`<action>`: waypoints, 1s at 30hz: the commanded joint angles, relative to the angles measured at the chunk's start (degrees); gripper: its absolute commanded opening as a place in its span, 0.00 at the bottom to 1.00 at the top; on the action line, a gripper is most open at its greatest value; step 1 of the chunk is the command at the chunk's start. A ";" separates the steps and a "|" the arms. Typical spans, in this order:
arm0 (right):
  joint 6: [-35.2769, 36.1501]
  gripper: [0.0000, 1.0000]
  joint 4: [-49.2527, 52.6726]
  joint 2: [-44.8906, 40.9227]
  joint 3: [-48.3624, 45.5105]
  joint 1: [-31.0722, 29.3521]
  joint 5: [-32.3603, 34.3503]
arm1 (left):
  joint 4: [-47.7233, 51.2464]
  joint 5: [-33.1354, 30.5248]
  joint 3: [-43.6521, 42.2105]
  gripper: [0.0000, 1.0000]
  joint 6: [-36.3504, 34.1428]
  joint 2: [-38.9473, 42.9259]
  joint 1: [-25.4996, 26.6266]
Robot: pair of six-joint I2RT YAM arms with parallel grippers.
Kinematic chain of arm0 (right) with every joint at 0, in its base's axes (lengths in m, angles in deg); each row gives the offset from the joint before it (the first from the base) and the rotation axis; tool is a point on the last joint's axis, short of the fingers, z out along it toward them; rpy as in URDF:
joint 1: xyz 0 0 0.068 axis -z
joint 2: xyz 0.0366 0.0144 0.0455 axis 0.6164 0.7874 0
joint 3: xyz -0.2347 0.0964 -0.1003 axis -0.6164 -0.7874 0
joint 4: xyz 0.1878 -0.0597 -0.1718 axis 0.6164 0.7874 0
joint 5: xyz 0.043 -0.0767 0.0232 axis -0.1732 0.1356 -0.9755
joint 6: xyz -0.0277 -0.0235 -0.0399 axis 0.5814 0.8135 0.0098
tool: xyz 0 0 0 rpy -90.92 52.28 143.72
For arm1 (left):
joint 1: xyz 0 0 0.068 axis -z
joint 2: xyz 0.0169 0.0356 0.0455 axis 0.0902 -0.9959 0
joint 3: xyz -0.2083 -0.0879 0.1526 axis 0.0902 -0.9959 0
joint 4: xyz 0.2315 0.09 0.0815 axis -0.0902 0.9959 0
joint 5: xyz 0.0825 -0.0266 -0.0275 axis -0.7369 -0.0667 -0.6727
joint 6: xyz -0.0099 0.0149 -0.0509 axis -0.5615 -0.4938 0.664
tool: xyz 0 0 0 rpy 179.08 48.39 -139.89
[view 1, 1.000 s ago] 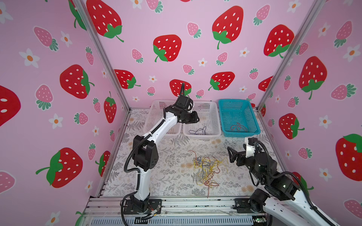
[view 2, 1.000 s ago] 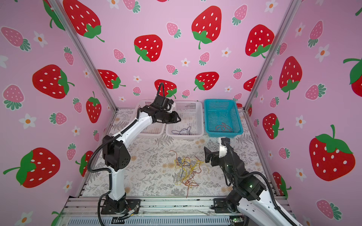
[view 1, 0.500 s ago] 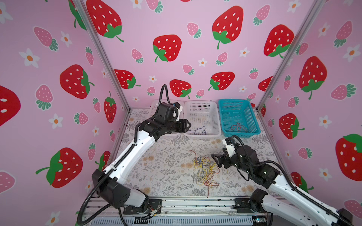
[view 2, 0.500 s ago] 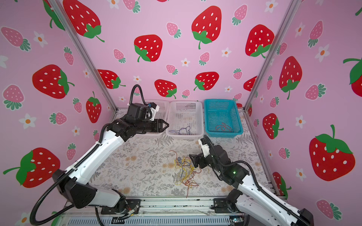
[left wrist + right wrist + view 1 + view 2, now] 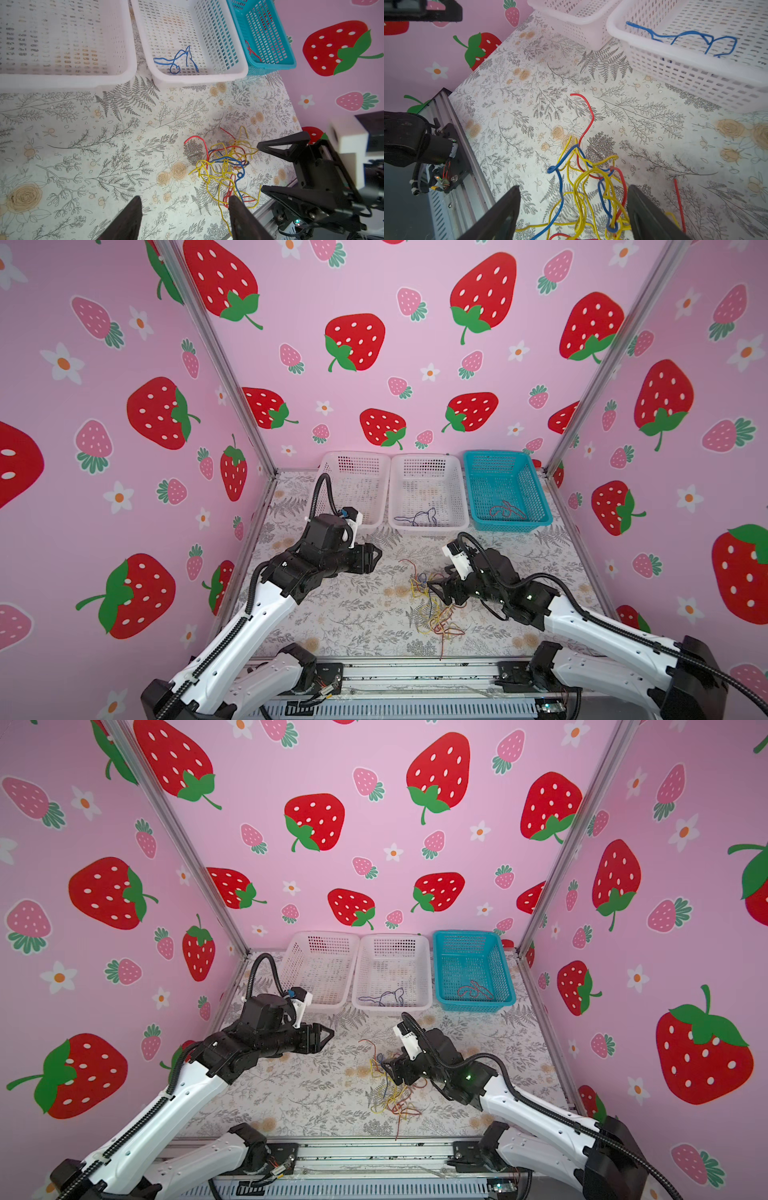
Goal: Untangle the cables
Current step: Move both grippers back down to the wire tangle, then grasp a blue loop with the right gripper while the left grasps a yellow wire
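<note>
Tangle of thin yellow, red and blue wire cables [image 5: 432,608] on the floral worktop [image 5: 332,614], near centre.
The right claw [image 5: 574,188] is spread wide astride it; the left claw [image 5: 184,198] is parted, empty, to its left.

Overhead stereo; wrist close-ups on cables [image 5: 226,159]

L end effector [image 5: 375,558] pulled back from white baskets [image 5: 353,454]; R end effector [image 5: 438,593] dropped over cables [image 5: 434,616].
</note>
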 commanded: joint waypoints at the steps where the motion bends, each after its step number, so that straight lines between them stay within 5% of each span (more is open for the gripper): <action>1: -0.78 0.80 -4.65 2.02 -0.28 -0.84 -1.02 | -1.18 0.01 -3.43 0.68 2.96 3.23 0.35; 12: -2.94 0.57 -7.31 11.76 3.18 -1.26 1.73 | -3.76 1.93 -10.34 0.68 7.07 7.02 0.60; 23: -1.66 0.00 -8.73 9.40 3.45 -1.29 0.21 | -11.68 6.39 -16.62 0.67 12.78 6.29 1.89; 30: 0.74 0.00 -11.08 0.37 4.72 -1.57 -4.21 | -21.03 9.67 -19.73 0.67 17.74 3.93 4.98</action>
